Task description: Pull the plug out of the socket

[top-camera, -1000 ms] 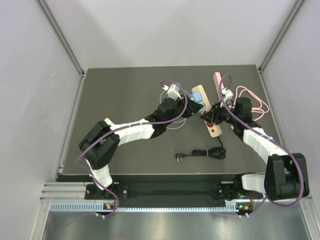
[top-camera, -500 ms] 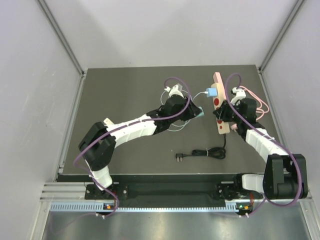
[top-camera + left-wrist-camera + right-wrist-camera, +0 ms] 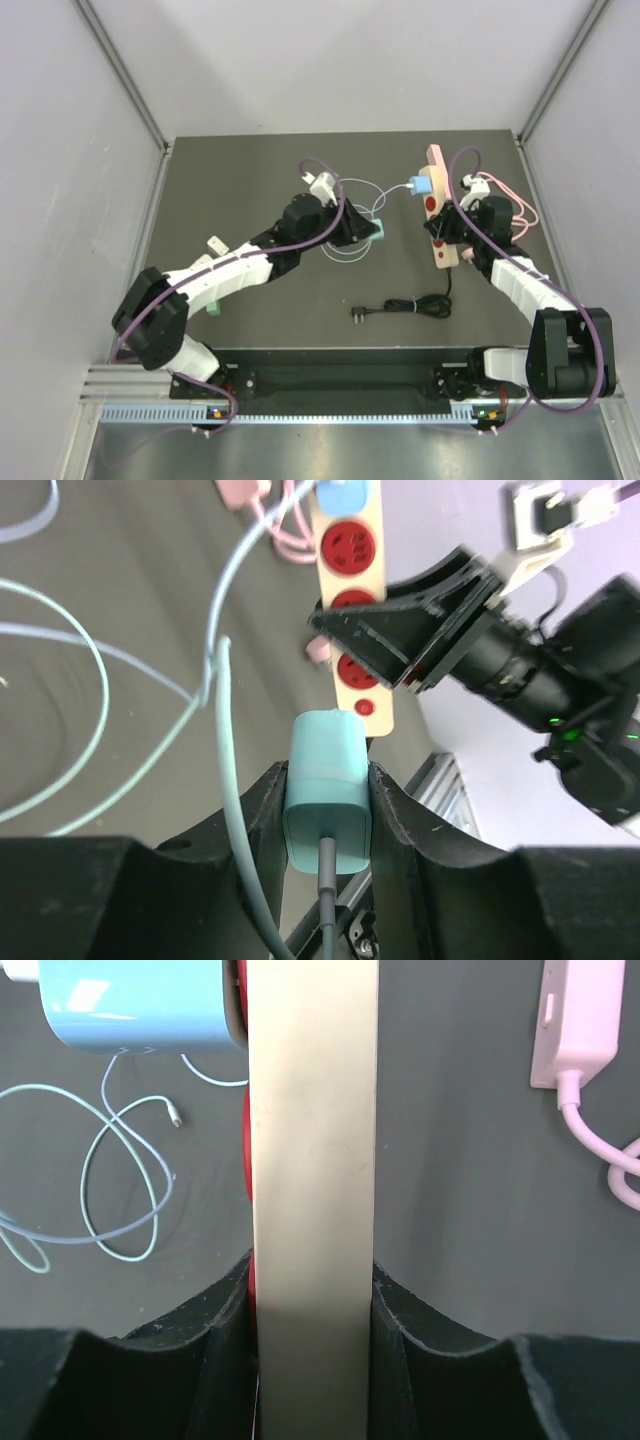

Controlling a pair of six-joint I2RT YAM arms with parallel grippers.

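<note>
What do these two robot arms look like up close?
The left arm and right arm have white shells between bulky black joints. A purple cable loops loosely along each. The fingers are matte black with angular tips, and a small white camera sits at the wrist.

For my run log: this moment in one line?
left claw: shut on unplugged teal charger | right claw: shut on power strip | blue charger: plugged in

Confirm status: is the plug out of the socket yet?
Done: the mint plug is out, clear of the power strip. In hand: the left end effector grips that plug; the right end effector clamps the strip. Left: set the plug down. A blue plug sits in the strip's far end, possibly next.
</note>
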